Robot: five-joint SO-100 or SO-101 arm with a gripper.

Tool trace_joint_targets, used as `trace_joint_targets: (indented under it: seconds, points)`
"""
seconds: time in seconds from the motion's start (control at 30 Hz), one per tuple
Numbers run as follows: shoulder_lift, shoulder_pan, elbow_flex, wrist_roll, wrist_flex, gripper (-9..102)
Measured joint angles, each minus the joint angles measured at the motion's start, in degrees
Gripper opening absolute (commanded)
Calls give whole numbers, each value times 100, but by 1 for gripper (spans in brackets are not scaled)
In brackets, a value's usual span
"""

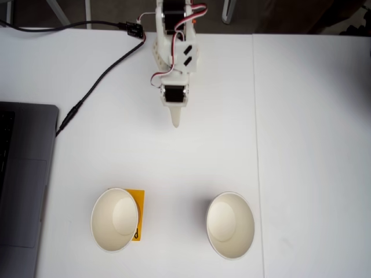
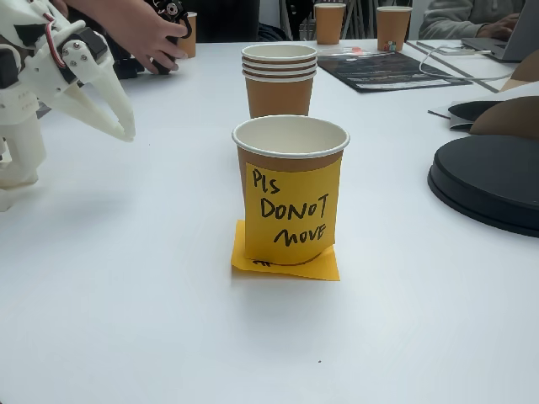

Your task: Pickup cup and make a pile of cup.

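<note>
A cup and a stack of cups stand upright and well apart near the table's front edge in a fixed view: the left cup on an orange sticky note, the right stack bare. The gripper hangs farther back, apparently closed and empty.

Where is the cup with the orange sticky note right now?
In a fixed view from above, the noted cup stands lower left on the sticky note, between the laptop and the stack of cups.
</note>
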Motion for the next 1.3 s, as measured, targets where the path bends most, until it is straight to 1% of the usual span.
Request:
trace_joint_targets:
  seconds: [0.23,0.47,0.73,1.17,1.3]
  points:
    - [0,0,0,0,0,-7]
    - [-1020,0,-185,0,-53,-7]
    - [-2821,0,-1310,0,-659,-7]
    - [-5019,9,-3560,0,-729,-7]
    - [-5563,246,-4228,0,-729,-6]
